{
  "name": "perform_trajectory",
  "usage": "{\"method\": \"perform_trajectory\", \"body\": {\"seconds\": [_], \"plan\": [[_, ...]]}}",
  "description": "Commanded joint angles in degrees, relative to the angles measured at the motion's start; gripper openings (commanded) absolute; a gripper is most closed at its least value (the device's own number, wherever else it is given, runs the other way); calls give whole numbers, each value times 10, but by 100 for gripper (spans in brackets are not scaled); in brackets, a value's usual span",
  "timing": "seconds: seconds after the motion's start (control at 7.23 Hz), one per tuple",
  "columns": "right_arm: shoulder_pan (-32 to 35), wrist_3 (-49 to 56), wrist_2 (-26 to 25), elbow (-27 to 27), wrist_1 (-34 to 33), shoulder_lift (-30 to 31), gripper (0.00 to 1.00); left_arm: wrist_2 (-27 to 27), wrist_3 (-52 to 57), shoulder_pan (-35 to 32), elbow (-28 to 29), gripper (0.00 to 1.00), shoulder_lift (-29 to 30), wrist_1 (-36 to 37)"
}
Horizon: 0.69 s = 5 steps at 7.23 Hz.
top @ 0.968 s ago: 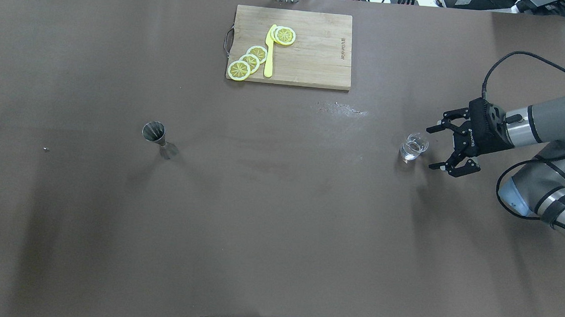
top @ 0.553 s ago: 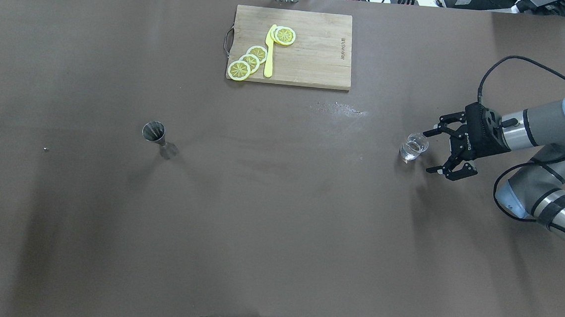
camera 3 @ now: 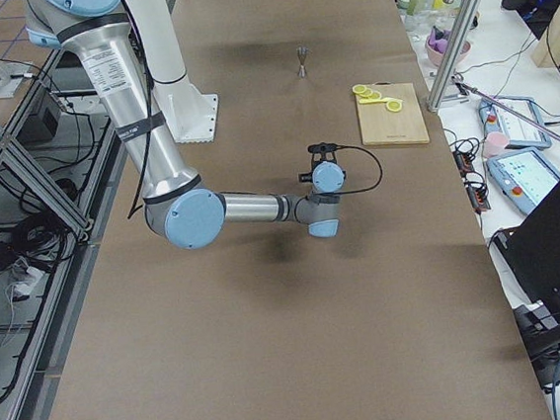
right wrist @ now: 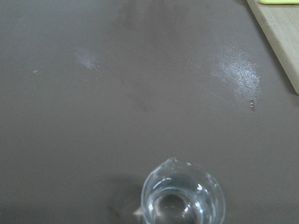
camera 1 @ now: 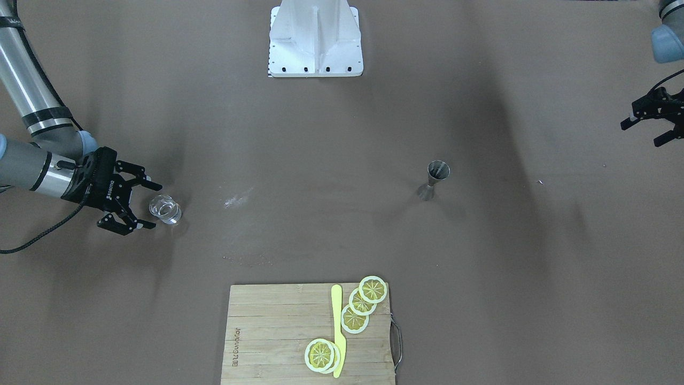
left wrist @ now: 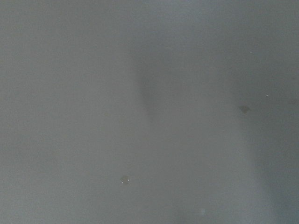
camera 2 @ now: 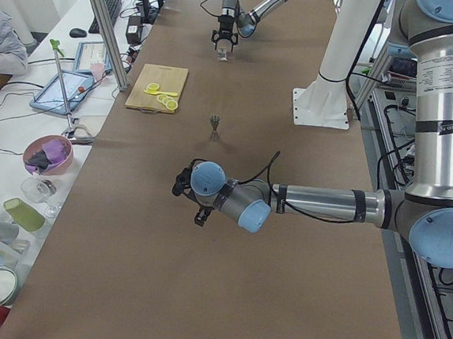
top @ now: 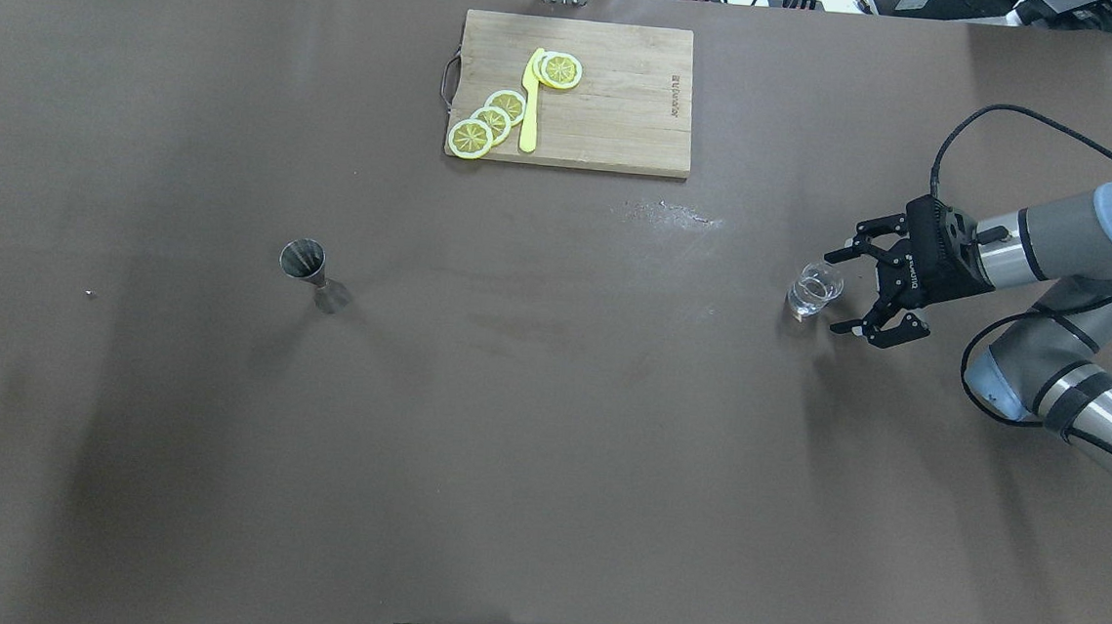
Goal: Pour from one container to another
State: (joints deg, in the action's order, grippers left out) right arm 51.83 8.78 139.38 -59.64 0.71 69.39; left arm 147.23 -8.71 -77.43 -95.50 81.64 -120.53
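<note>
A small clear glass beaker [top: 813,293] [camera 1: 165,209] holding clear liquid stands at the table's right side; in the right wrist view it [right wrist: 183,199] fills the bottom edge, spout pointing away. My right gripper [top: 835,292] [camera 1: 155,207] is open, tilted down just right of the beaker, with one fingertip at each side of it and no visible contact. A steel jigger [top: 309,271] [camera 1: 436,178] stands upright left of centre. My left gripper [camera 1: 643,135] hovers open far from both, over bare table.
A wooden cutting board [top: 619,111] [camera 1: 267,331] at the far middle carries several lemon slices [top: 491,117] and a yellow knife [top: 531,100]. White spilled specks [top: 670,214] lie between board and beaker. The robot's base plate [camera 1: 315,43] sits at the near edge.
My right gripper has barely moved, and its open fingers are still just beside the beaker. Beaker and jigger have not moved.
</note>
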Motion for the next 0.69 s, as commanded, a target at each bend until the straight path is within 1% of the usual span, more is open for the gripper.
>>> {"method": "perform_trajectory", "body": {"seconds": [0.0, 0.14, 0.41, 0.55], "plan": [[-1, -2, 0, 2, 1, -2, 98, -25, -98, 31, -9, 98, 6, -83], [-2, -2, -1, 5, 2, -2, 98, -53, -178, 59, -6, 98, -1, -161], [-5, -1, -3, 5, 2, -2, 98, -118, -320, 124, -9, 98, 3, -249], [-9, -1, -7, 5, 2, -2, 97, -168, -345, 153, -5, 98, 4, -308]]}}
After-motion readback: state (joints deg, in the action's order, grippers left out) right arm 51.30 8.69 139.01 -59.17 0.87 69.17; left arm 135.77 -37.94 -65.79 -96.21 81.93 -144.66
